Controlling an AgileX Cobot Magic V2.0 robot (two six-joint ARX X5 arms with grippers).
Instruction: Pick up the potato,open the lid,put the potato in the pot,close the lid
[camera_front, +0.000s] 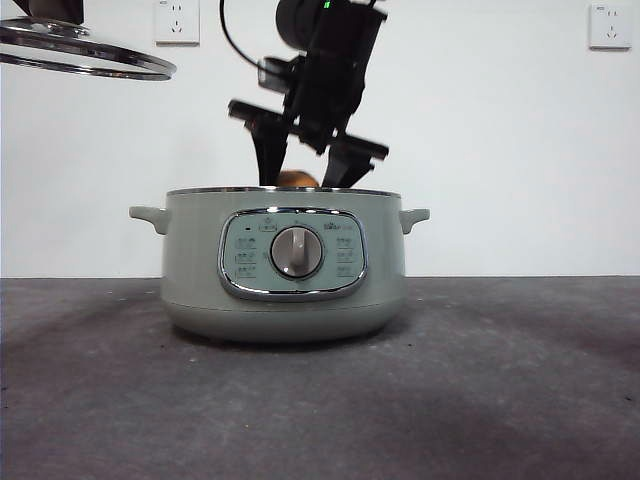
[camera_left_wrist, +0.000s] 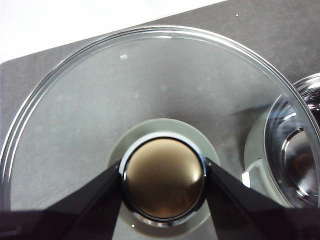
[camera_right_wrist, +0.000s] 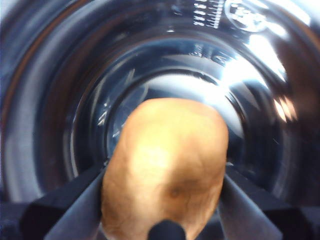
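The sage-green pot (camera_front: 285, 265) stands open in the middle of the table. My right gripper (camera_front: 300, 175) reaches down into its mouth, shut on the golden-brown potato (camera_front: 297, 180), of which only the top shows above the rim. In the right wrist view the potato (camera_right_wrist: 165, 165) hangs between the jaws over the shiny steel inside of the pot (camera_right_wrist: 60, 100). The glass lid (camera_front: 85, 50) is held high at the upper left. My left gripper (camera_left_wrist: 164, 182) is shut on the lid's knob (camera_left_wrist: 162, 185), with the lid's glass (camera_left_wrist: 125, 90) spread out below the camera.
The dark grey table (camera_front: 500, 380) runs out in front of and to both sides of the pot. A white wall with two sockets (camera_front: 177, 20) stands behind. In the left wrist view the open pot (camera_left_wrist: 295, 150) sits beside the lifted lid.
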